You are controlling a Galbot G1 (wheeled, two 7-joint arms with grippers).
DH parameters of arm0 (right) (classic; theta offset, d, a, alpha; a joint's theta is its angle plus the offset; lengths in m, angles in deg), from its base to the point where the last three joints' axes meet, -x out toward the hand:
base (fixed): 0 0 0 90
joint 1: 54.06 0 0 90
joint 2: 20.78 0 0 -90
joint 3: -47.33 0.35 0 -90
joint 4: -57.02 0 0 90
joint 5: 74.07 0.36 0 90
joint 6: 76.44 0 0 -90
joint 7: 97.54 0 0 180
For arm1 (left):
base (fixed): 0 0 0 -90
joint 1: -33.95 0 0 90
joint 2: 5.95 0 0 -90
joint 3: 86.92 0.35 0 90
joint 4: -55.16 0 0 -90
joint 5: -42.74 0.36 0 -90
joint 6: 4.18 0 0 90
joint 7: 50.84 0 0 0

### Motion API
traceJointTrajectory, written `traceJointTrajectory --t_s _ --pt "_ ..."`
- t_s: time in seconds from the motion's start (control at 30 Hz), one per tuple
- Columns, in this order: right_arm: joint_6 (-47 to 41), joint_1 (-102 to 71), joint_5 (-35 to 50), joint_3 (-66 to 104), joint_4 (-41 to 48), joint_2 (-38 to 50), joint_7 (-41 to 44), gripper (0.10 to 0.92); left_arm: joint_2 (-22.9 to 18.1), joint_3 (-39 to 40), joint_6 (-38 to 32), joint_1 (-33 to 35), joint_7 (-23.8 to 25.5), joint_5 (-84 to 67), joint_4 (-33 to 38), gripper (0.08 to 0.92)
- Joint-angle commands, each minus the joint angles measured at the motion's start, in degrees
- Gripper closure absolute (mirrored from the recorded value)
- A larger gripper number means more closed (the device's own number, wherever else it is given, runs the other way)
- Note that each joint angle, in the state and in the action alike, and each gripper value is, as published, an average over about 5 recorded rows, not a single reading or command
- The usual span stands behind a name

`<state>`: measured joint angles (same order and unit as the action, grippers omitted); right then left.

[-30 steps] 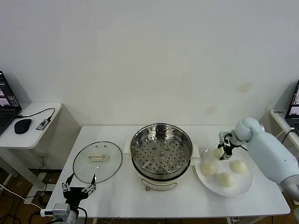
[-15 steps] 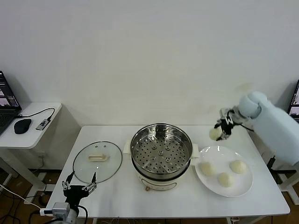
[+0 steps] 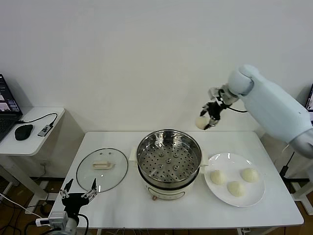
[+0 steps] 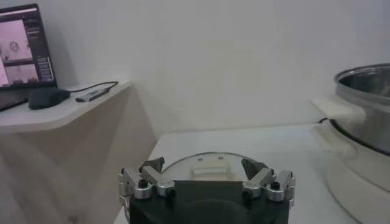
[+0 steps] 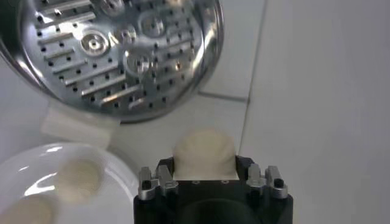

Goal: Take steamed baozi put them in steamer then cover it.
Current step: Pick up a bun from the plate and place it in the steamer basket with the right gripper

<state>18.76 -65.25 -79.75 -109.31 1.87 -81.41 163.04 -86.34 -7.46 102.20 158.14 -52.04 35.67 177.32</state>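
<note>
The right gripper (image 3: 210,119) is closed on one small, round, cream-white steamed baozi (image 3: 201,122) and holds it in the air above the far edge of the white table (image 3: 112,205), just beyond the far right rim of the steamer (image 3: 168,157), a round stainless-steel pot with a perforated tray on a cream-white base. The step in hand appears to be the transfer of this bun into the pot. To do it well, carry the bun inward until it is fully over the perforated tray, clear of the rim and the side handle, then lower it close to the tray before opening the jaws, so that the soft dough neither drops nor rolls. Place it toward one side of the tray to leave room for the others. Grip pressure should stay light, since the bun probably deforms easily. In the right wrist view the bun (image 5: 204,152) sits between the jaws, with the tray (image 5: 116,52) below and ahead of it. Three more buns remain on the flat white plate (image 3: 254,196) near the right edge. The round clear glass cover (image 3: 102,169) lies flat near the left edge. The left gripper (image 3: 78,195) waits with its jaws spread wide at the near left corner, just beside the cover.
</note>
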Motion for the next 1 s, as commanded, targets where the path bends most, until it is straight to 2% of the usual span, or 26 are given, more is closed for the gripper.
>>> traceJointTrajectory --t_s 0.03,0.17,0.37,0.67,0.77,1.0 --pt "24.7 3.2 3.6 -1.4 6.1 -7.9 3.5 0.415 0.1 -0.2 0.4 -0.1 -0.1 -1.2 0.1 0.177" --pt "29.9 3.4 -0.9 -2.0 2.8 -7.8 3.2 0.413 0.4 -0.1 0.6 0.0 0.0 -1.2 0.0 0.177" --pt "35.7 2.6 -12.3 -2.6 -4.1 -8.7 0.0 0.412 0.7 0.0 0.9 0.3 0.3 -0.9 0.4 0.177" --pt "38.1 0.6 -21.5 -6.1 -15.1 -7.2 -1.6 0.414 0.3 0.3 1.4 0.9 0.2 0.3 1.1 0.177" --pt "38.9 -0.2 -24.6 -6.8 -16.1 -7.1 -2.3 0.414 0.3 0.3 1.6 1.1 0.2 0.4 1.1 0.177" --pt "38.6 -1.1 -24.4 -7.3 -13.4 -9.0 -2.1 0.411 0.1 0.7 2.2 1.4 0.1 0.5 1.4 0.177"
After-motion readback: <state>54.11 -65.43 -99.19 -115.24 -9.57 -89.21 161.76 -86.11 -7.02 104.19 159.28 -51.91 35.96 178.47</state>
